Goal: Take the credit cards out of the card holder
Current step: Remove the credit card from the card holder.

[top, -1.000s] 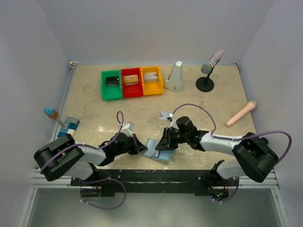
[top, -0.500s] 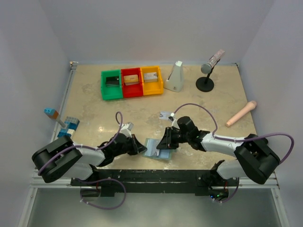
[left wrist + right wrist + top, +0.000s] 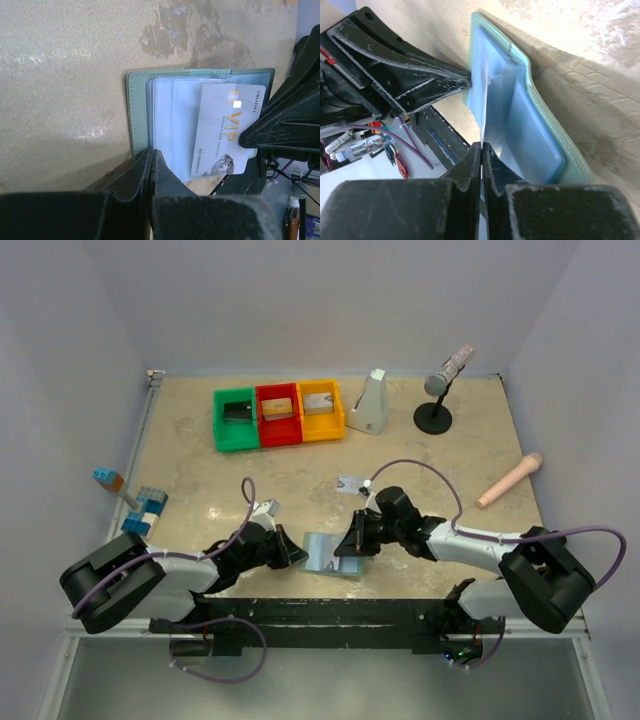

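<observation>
Silver card gripped, card holder pinned at the table's near edge

Top view: the open card holder [image 3: 322, 553] lies between left gripper [image 3: 292, 554] and right gripper [image 3: 350, 547] on a mottled beige table [image 3: 200, 470] with pale walls around. Left wrist: jaws together, tips pressing the holder's edge; if they slip, it could drag along. Right wrist: jaws clamped on the silver VIP card [image 3: 483, 112], whose thin edge may slide free.

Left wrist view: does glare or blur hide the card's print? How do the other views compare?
Left wrist: a small glare spot on the credit card, print readable; the left gripper is dark and soft. Right wrist: the right gripper is blurred, and the table is washed out at top right. Top external: even light, no glare.
</observation>
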You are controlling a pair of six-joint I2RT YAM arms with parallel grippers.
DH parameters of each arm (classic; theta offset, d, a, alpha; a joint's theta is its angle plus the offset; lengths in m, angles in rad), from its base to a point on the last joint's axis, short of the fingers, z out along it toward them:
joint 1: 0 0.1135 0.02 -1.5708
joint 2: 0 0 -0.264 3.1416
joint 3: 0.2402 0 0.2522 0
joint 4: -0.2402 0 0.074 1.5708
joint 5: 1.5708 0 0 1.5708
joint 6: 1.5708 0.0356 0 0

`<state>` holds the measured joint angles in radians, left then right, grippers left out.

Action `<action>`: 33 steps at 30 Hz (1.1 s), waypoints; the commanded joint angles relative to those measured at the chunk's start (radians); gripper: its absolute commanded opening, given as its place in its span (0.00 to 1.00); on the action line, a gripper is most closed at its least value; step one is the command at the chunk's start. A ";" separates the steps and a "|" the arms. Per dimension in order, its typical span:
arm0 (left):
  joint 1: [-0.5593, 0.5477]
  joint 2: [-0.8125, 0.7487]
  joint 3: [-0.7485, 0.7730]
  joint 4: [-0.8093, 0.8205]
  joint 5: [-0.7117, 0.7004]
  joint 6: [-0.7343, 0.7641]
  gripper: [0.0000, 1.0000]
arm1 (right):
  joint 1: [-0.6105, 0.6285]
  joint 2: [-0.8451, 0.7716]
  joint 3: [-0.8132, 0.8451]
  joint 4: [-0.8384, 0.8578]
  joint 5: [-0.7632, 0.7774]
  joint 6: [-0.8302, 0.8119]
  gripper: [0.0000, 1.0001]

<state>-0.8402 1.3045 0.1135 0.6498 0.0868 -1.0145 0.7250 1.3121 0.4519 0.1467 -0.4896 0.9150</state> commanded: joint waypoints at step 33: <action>0.001 -0.327 0.081 -0.409 -0.139 0.083 0.37 | -0.108 -0.341 0.313 -0.760 0.212 -0.350 0.00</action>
<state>-0.8402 1.0576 0.1314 0.3538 0.0246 -0.9676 0.6209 1.0111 0.6556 -0.4454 -0.3645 0.6853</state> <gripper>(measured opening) 0.314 0.011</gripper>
